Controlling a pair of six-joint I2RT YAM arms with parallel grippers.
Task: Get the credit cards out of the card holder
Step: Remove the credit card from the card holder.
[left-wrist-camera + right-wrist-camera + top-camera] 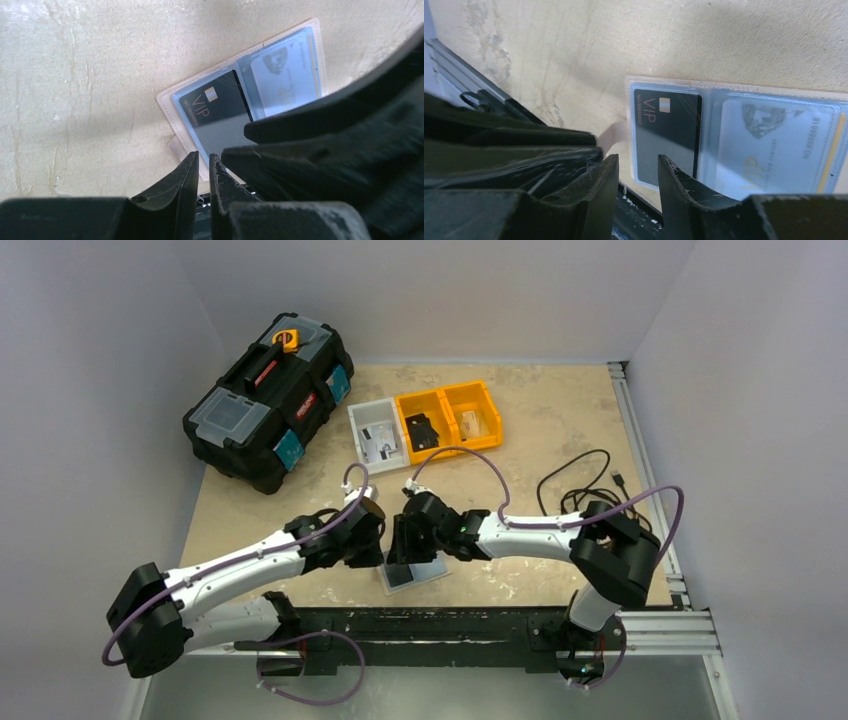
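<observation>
Arms angle inward, tipped down over the card holder (415, 575) at the table's (560, 410) near edge
Left gripper (204, 161) jaws a slit apart, right gripper (638, 167) wider, both empty; credit cards (215, 107) sleeved inside

Plain pale grey walls (430, 290) enclose the table (560, 430) at the back and both sides. Its beige top is mottled and scuffed under soft, even light; an aluminium rail (638, 440) runs along its right edge.

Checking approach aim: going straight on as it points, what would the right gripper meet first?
Likely the card holder, at the pocket over the black VIP card; depth is unclear.
</observation>
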